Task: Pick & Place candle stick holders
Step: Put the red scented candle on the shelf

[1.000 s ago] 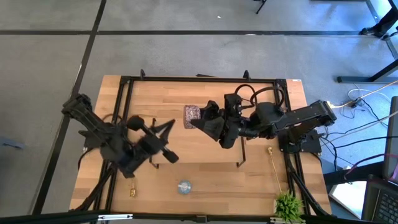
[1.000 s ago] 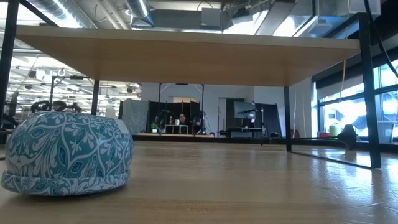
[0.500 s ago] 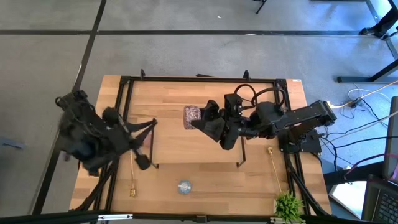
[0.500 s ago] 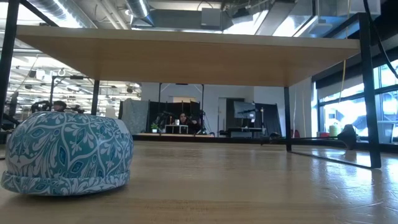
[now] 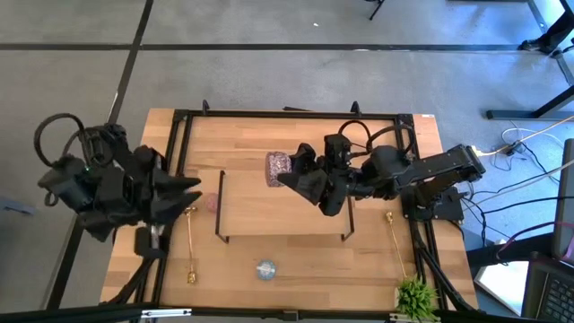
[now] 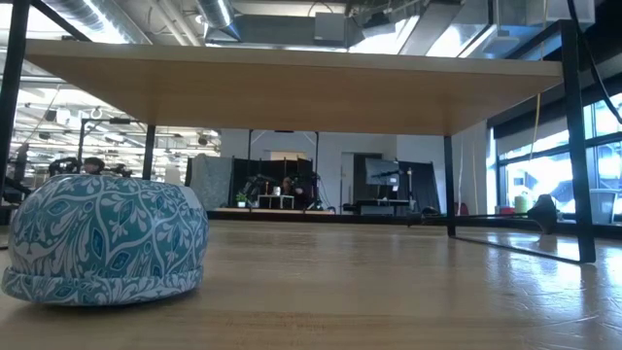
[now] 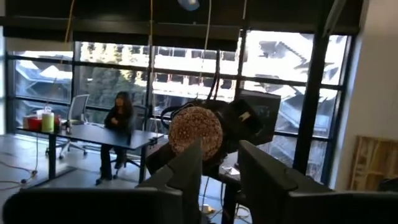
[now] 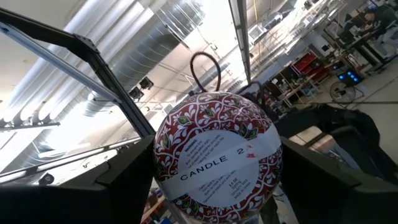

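Squat round (image 5: 277,167) in front of board (image 5: 269,215), plant (image 5: 416,297) at table's front-right corner

The dark left arm is folded at the left edge of the desk (image 5: 269,144), its left gripper (image 7: 217,171) aimed inward with fingers (image 7: 186,168) parted. The dark right arm reaches from the right side to mid-desk, its right gripper (image 5: 291,175) fingers clamped around a round candle tin (image 8: 217,155)

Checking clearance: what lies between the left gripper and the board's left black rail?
In the high view, the pink round candle holder lies between the left gripper and the rail.
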Available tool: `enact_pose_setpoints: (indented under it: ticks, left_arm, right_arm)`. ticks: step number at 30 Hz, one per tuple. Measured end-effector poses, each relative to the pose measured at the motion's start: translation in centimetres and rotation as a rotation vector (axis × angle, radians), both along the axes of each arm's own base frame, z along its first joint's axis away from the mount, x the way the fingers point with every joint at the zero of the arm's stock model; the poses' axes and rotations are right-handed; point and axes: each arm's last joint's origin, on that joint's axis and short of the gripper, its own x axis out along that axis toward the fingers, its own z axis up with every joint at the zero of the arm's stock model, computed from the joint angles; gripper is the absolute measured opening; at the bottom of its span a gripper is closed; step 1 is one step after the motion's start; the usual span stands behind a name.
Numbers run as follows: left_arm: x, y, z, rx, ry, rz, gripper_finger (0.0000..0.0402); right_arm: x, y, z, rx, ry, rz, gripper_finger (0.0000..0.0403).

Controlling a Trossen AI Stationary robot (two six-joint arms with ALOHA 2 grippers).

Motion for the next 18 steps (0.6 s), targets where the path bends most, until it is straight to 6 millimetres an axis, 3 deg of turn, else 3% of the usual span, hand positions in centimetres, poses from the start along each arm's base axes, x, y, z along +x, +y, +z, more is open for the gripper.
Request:
enact_pose_setpoints:
  ticks: [5, 10, 13, 18]
  left_arm:
    - [1.7, -1.5, -1.4, 0.089, 0.099, 0.101, 0.0188]
    - [3.8, -3.0, -3.3, 0.33, 0.32, 0.303, 0.0259]
    - [6.6, -3.5, -5.0, 0.542, 0.446, 0.403, 0.0281]
    - [10.6, -2.8, -6.6, 0.704, 0.497, 0.465, 0.0288]
  right_arm:
    - [-0.1, -0.1, 0.2, 0.004, -0.02, -0.004, 0.0301]
    - [0.0, -0.5, 0.2, 0.014, -0.018, -0.015, 0.0301]
    - [0.1, -0.6, 0.2, 0.025, -0.016, -0.038, 0.0301]
    - [-0.1, -1.0, 0.6, 0.048, -0.061, -0.056, 0.0301]
